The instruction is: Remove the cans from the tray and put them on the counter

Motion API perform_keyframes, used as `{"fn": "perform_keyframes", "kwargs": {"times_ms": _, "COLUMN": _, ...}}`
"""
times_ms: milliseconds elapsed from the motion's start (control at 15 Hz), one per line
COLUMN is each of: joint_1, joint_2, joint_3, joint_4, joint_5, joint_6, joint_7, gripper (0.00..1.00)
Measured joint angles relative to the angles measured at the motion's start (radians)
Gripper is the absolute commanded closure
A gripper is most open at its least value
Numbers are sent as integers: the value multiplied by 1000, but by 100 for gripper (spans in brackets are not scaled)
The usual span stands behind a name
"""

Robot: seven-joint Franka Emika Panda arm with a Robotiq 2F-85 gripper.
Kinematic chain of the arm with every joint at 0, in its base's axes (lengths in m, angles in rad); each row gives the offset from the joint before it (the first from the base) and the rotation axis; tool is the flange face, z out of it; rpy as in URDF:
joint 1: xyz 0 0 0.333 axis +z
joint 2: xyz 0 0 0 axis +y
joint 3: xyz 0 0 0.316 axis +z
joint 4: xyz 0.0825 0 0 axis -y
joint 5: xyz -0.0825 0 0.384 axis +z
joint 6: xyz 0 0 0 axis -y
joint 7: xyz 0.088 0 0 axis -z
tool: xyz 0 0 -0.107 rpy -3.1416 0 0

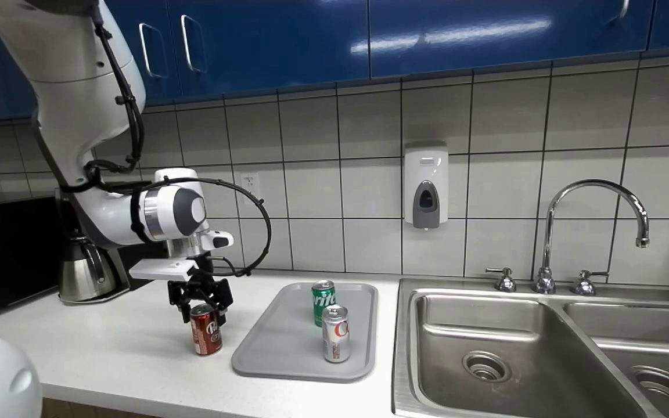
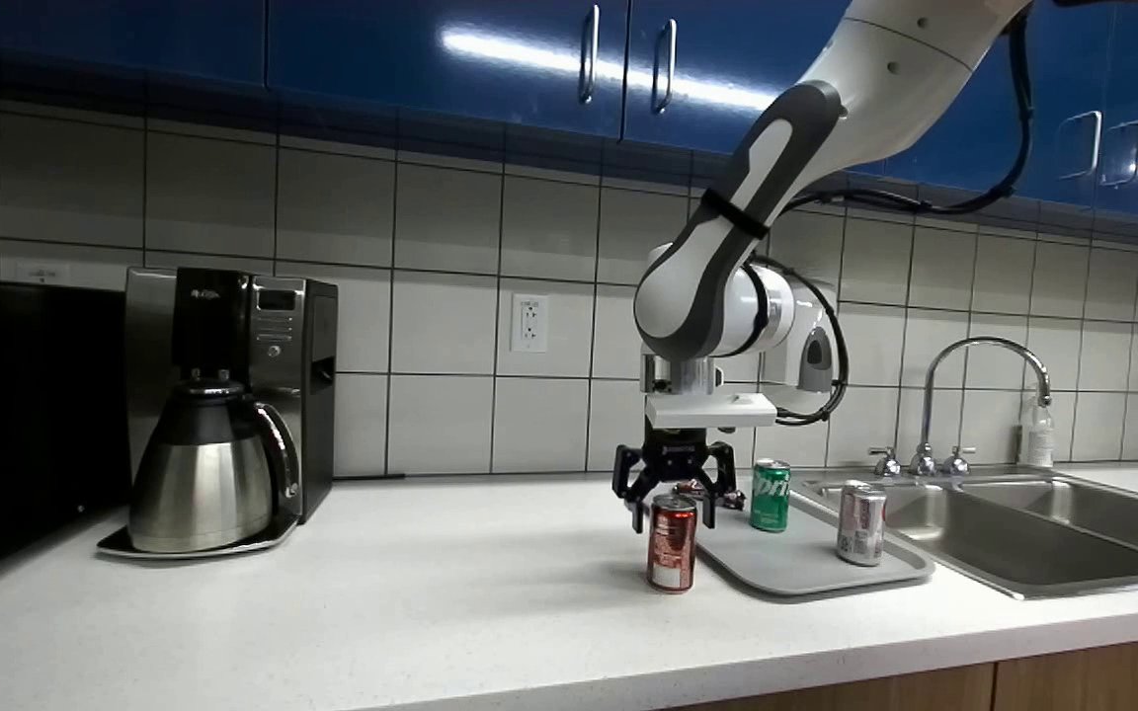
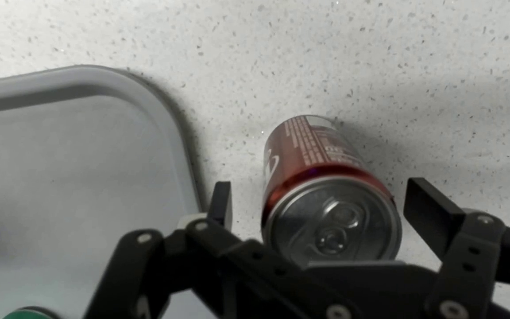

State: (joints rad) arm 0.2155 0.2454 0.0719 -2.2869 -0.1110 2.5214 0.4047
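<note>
Grey rectangular tray (image 1: 279,345): one green can (image 1: 323,297), one silver can (image 1: 335,335). Left: one red can (image 2: 672,555), black gripper (image 2: 674,519) spread around it, gripping nothing.

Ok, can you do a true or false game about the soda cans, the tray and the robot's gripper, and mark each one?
1. The Dr Pepper can stands on the counter beside the gray tray. True.
2. The Sprite can and the Diet Coke can are on the gray tray. True.
3. The Diet Coke can lies on its side. False: it stands upright.
4. The gripper is at the Dr Pepper can. True.
5. The gripper is squeezing the Dr Pepper can. False: the gripper is open, with a gap on each side.
</note>
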Motion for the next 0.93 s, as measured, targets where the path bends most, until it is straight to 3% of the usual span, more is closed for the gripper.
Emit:
{"fn": "perform_keyframes", "kwargs": {"times_ms": 533, "joint_1": -9, "joint_2": -142, "joint_3": -6, "joint_4": -1, "joint_5": -1, "joint_6": -4, "joint_7": 0, "gripper": 0}}
{"fn": "perform_keyframes", "kwargs": {"times_ms": 933, "joint_1": -93, "joint_2": -206, "joint_3": -50, "joint_4": 10, "joint_5": 0, "joint_6": -29, "joint_7": -71, "gripper": 0}}
